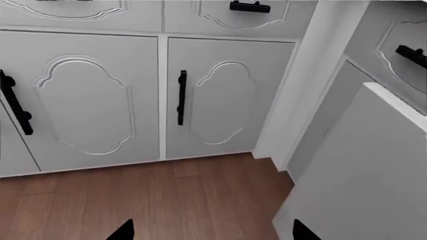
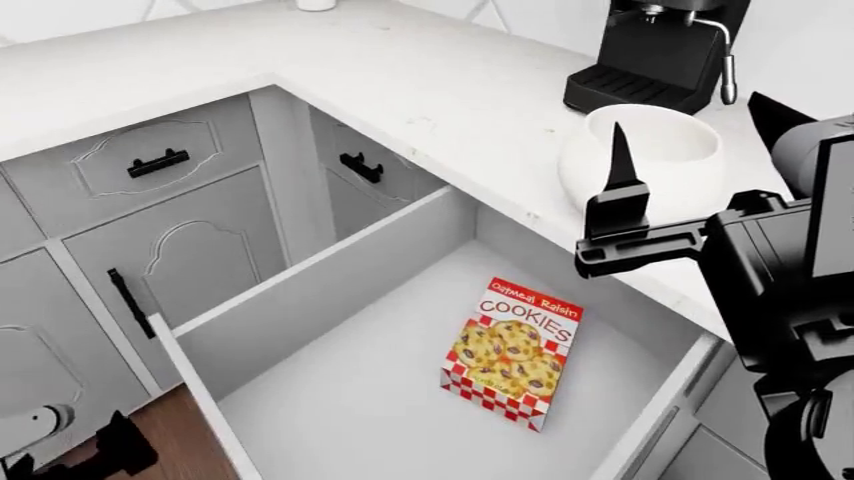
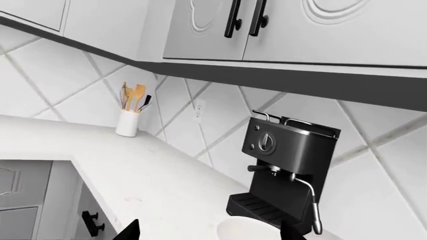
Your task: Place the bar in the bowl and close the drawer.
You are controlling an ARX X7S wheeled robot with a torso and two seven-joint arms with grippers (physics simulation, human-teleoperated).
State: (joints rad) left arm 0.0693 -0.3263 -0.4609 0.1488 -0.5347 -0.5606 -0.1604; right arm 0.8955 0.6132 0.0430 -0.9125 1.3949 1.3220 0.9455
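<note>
Right fingers: black right fingers (image 2: 683, 165) held spread and holding nothing, raised above the worktop just in front of the bowl in the head view.
Left fingers: left fingers (image 2: 80, 455) low by the floor at the head view's lower left corner; from here I cannot tell their state.
Head view, bar: the flat rectangular packet with red-and-white checked edges and "Oatmeal Raisin COOKIES" lettering, the bar (image 2: 514, 352), lies flat on the drawer's floor, touched by neither arm.
Head view, drawer: the wide light-grey drawer with pale inside (image 2: 320, 270) stands pulled fully out below the white worktop (image 2: 400, 90).
Head view, bowl: the large deep plain white bowl (image 2: 667, 150) sits on the worktop, just beside the black coffee machine (image 2: 661, 50); nothing shows in the part of its hollow in view.
Left wrist view: two black tips, well parted, over brown wood flooring (image 1: 153, 200), facing grey cabinet doors (image 1: 227, 100); nothing between them.
Right wrist view: parted tips at the lower edge, the bowl's rim and coffee machine between them; a white utensil holder (image 3: 128, 122) stands far back.
Progress: nothing done yet, by my reading; bar still to be picked up and dropped in the bowl, then drawer pushed shut.
</note>
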